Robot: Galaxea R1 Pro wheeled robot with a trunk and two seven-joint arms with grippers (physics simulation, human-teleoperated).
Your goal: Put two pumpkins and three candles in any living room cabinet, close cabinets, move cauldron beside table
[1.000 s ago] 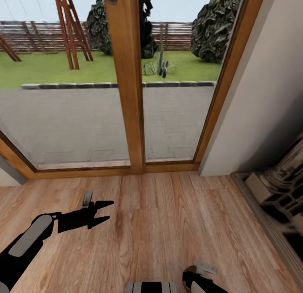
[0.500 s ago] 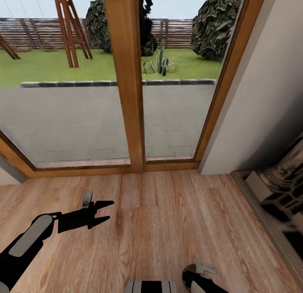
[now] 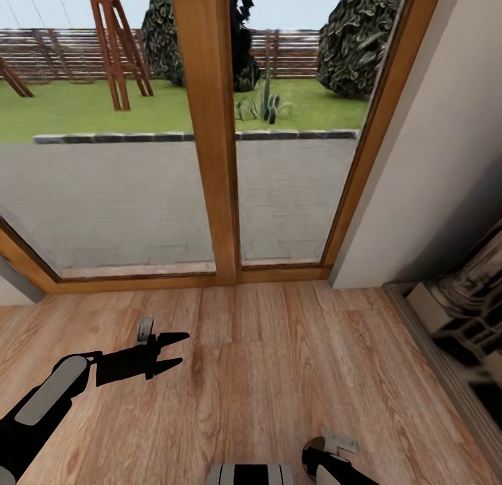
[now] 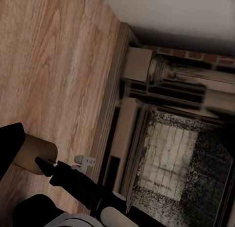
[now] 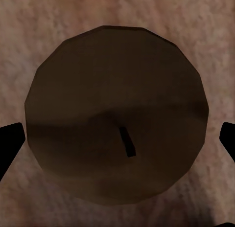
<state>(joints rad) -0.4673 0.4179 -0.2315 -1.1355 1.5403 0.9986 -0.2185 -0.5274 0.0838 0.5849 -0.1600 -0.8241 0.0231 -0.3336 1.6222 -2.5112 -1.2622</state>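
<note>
A dull brown candle (image 5: pixel 112 90) sits end-on between the fingertips of my right gripper (image 5: pixel 117 141), its short dark wick facing the camera. The gripper is shut on the candle's sides, above the wooden floor. In the left wrist view the same candle (image 4: pixel 34 156) shows as a tan stub at the tip of my right arm (image 4: pixel 73 180). My left gripper (image 3: pixel 169 350) hangs open and empty over the floor at the lower left of the head view. My right arm's wrist (image 3: pixel 328 460) shows at the bottom edge. The pumpkins, cabinet and cauldron are out of view.
A wood-framed glass door (image 3: pixel 209 157) to a garden stands straight ahead. A pale wall (image 3: pixel 432 171) runs on the right, with a stone fireplace (image 3: pixel 467 318) at its foot. Plank floor (image 3: pixel 279 373) lies between me and the door.
The outdoor scene has crept slightly in the head view, so the camera has moved a little. Both arms keep their pose.
</note>
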